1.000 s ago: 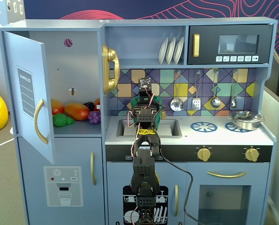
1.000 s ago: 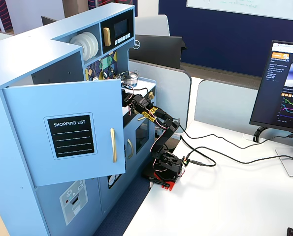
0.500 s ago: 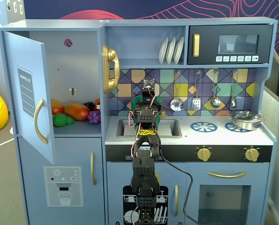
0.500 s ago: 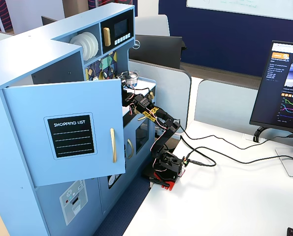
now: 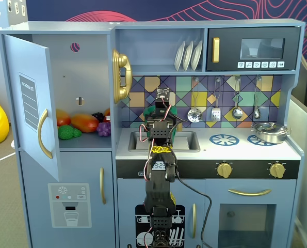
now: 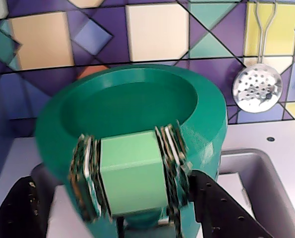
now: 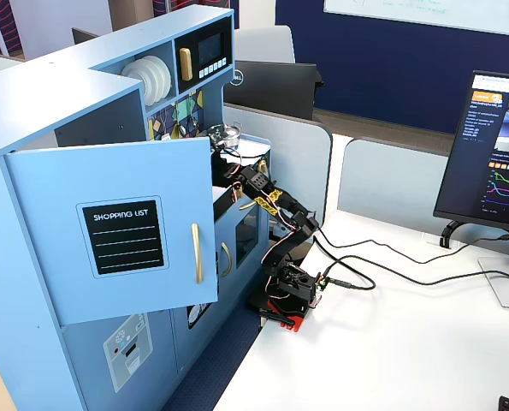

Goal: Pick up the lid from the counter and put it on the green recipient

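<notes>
The green recipient [image 6: 137,99] stands on the white counter [image 6: 281,141] against the tiled back wall. Its top is open, and its light-green ribbed handle strip [image 6: 132,173] faces the wrist camera. My gripper [image 6: 115,183] is open, with its black jaws low on either side of the pot's handle. The left jaw stands apart from the pot and the right jaw is close to its wall. In a fixed view the arm covers most of the pot [image 5: 151,111] and the gripper [image 5: 161,119] is over the sink [image 5: 189,141]. The lid is out of view.
A steel pan [image 5: 269,132] sits on the right burner print. A skimmer [image 6: 259,89] and other utensils hang on the back wall. The cabinet door [image 5: 32,103] stands open at the left with toy food [image 5: 83,123] on the shelf behind it.
</notes>
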